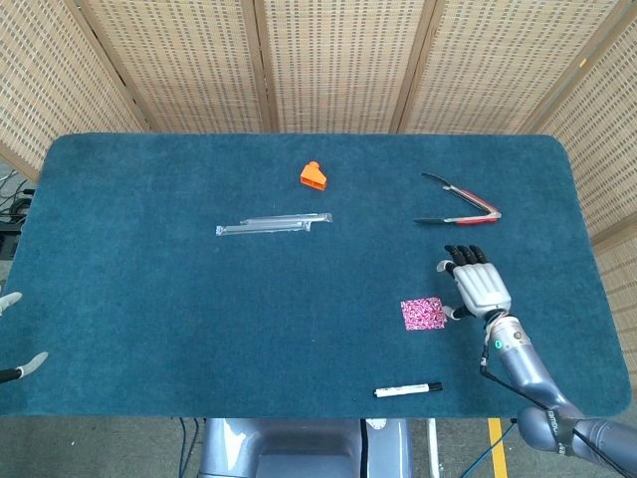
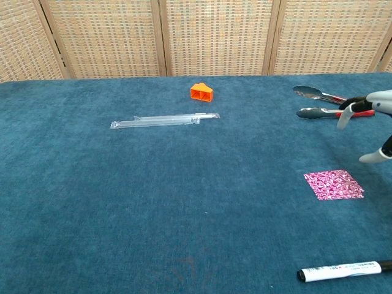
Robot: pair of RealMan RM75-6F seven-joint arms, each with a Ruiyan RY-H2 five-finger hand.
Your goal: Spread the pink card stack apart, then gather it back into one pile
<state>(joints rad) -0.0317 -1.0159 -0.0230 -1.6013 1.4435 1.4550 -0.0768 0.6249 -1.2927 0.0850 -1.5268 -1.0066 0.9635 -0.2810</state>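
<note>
Now one pink card stack point(image 1: 423, 314), right hand point(image 1: 478, 284) spread, empty, beside it, left hand point(image 1: 20, 339) unclear.

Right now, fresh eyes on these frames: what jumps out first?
The pink card stack stands out, lying as one neat pile on the blue table toward the front right. The right hand hovers beside it, fingers spread, holding nothing. Next come the orange block at the back centre and the red-handled tongs back right.
</note>
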